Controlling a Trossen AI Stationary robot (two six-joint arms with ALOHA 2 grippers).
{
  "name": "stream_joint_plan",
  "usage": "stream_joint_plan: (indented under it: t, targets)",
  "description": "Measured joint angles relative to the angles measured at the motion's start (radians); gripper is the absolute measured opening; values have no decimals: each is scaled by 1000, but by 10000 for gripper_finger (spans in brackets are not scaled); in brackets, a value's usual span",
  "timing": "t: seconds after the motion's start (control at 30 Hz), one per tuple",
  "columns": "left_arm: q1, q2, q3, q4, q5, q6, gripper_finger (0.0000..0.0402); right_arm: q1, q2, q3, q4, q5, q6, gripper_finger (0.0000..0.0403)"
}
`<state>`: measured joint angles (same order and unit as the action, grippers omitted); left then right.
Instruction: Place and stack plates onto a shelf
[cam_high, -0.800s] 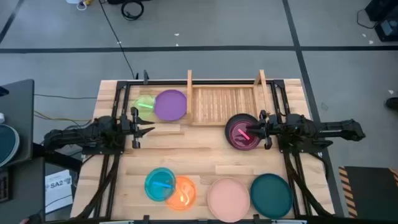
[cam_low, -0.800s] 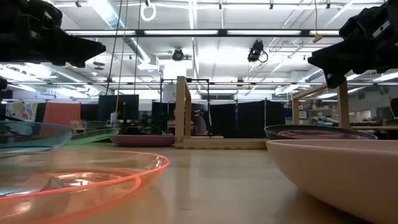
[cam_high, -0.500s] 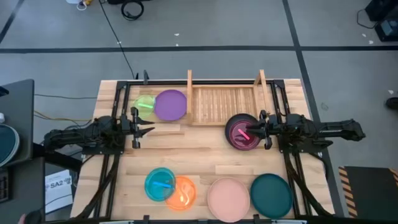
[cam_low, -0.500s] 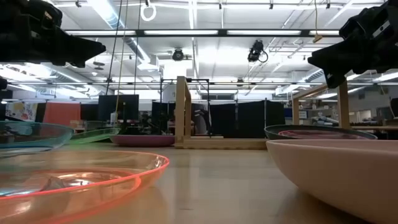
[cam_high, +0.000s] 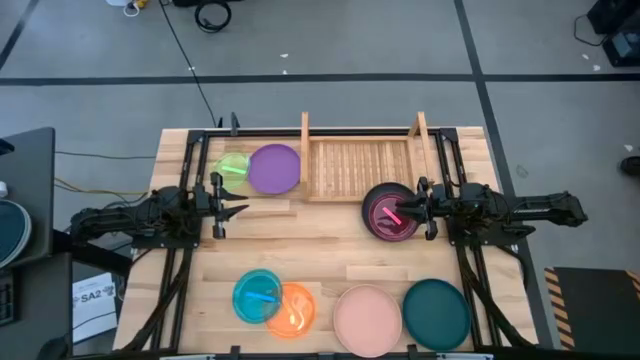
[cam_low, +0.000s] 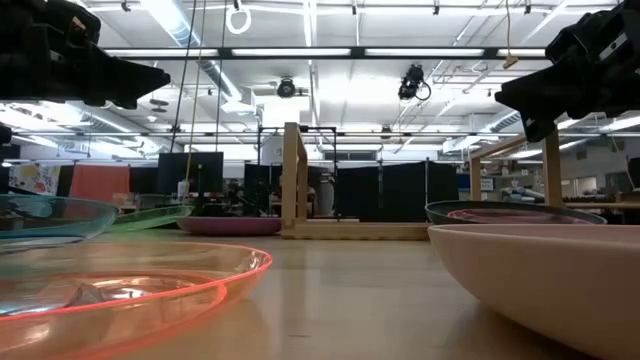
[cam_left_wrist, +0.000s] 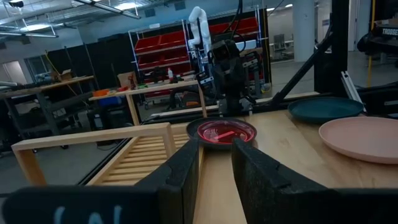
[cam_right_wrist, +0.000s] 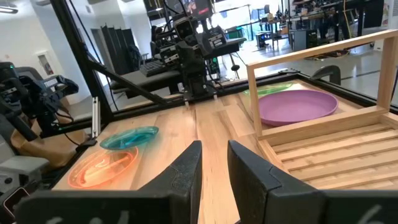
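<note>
From above I see the shelf (cam_high: 361, 165) at the far middle of the surface (cam_high: 320, 255), with nothing on it. The purple plate (cam_high: 274, 168) lies just left of it, overlapping the green plate (cam_high: 232, 166). The black plate (cam_high: 389, 211) with the red plate (cam_high: 391, 213) inside sits at the shelf's near right corner. Blue plate (cam_high: 257, 296) and orange plate (cam_high: 293, 309) overlap at the near edge, beside the pink plate (cam_high: 367, 320) and teal plate (cam_high: 436, 314). My left hand (cam_high: 232, 208) hangs mid-left; my right hand (cam_high: 412, 209) hangs over the black plate's rim.

At surface level both arms hang high, clear of the plates.

My left wrist camera shows the fingers (cam_left_wrist: 186, 168) spread with a narrow gap, pinching nothing.

My right wrist camera shows its fingers (cam_right_wrist: 188, 168) likewise slightly apart and empty.
</note>
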<state>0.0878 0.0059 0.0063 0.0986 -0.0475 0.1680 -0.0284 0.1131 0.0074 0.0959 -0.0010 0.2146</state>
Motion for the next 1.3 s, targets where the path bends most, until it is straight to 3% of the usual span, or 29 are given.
stream_joint_plan:
  t: [0.43, 0.6, 1.3]
  targets:
    - [0, 0, 0, 1, 0, 1, 103, 0, 0, 0, 0, 0, 0, 83]
    - [0, 0, 0, 2, 0, 96, 103, 0, 0, 0, 0, 0, 0, 83]
    - [0, 0, 0, 2, 0, 97, 103, 0, 0, 0, 21, 9, 36, 83]
